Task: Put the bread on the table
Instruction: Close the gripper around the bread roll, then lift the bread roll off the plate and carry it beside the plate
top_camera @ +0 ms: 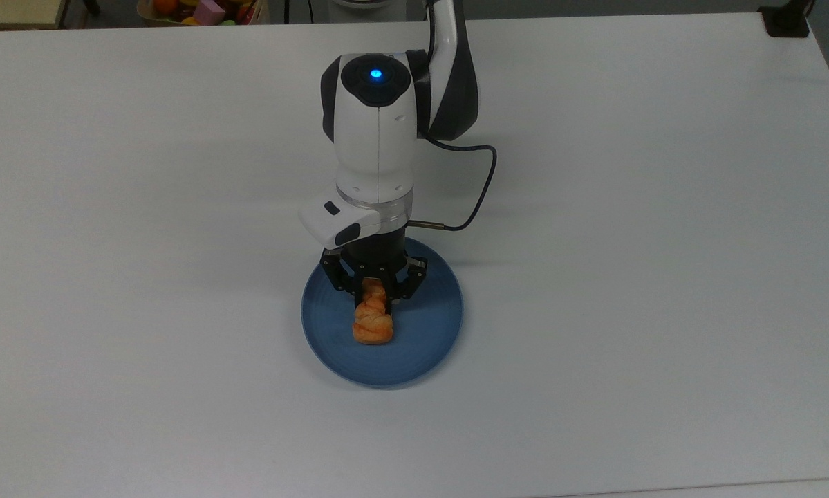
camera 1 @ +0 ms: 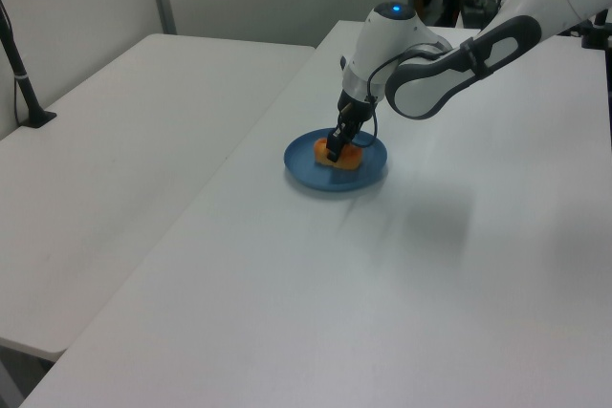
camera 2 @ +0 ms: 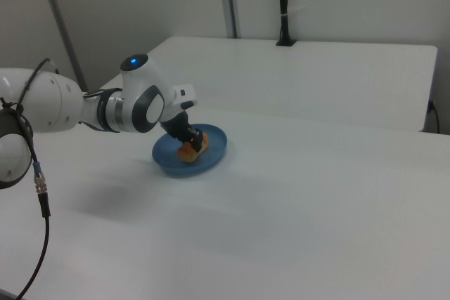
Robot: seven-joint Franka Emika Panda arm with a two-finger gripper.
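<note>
Bread (top_camera: 373,320) lying on the blue plate (top_camera: 428,339), near its middle, long axis running toward the arm in the top view. Gripper (top_camera: 375,294) down over the end of the bread nearer the arm, fingers drawn in narrow and pressed against both flanks of that end, one finger (top_camera: 354,290) on the top view's left of the loaf and the other on the top view's right. Loaf visibly pinched thin between them, its free end wider and bulging out past the fingertips toward the plate's near rim. Underside of the bread seemingly in contact with the plate; whether lifted at all, cannot tell.

In the left view, gripper (camera 1: 335,151) planted on the bread (camera 1: 344,157) at the plate (camera 1: 368,175) centre, orange showing on either side of the black fingers. In the right view, gripper (camera 2: 187,140) over the bread (camera 2: 190,148) on the plate (camera 2: 214,152).

Plate resting on the white table (top_camera: 628,242), roughly central on it, with bare tabletop on all sides of the plate. Black cable (top_camera: 480,190) looping from the wrist above the plate's far rim.
</note>
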